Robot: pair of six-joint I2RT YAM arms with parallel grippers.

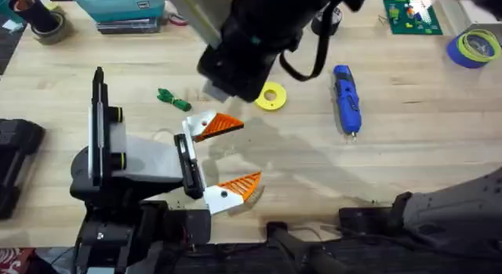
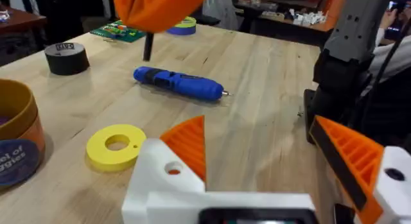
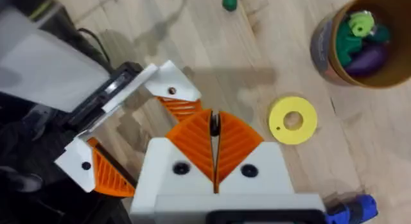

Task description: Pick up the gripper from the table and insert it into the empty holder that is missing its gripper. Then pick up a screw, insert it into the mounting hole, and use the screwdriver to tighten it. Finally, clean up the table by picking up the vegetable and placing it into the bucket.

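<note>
Overhead: vegetable (image 1: 174, 98) just beyond the spread left claw (image 1: 227, 156).

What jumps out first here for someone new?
The left arm's gripper is held above the wooden table, its white fingers with orange ribbed pads spread wide. The right arm's gripper hovers just above them, pads pressed together on a thin dark piece. Beyond sit the flat yellow disc and the blue cylindrical screwdriver.

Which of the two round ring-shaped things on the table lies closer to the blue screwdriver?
The black tape roll lies closer to the screwdriver. The flat yellow disc with the centre hole sits farther off.
</note>
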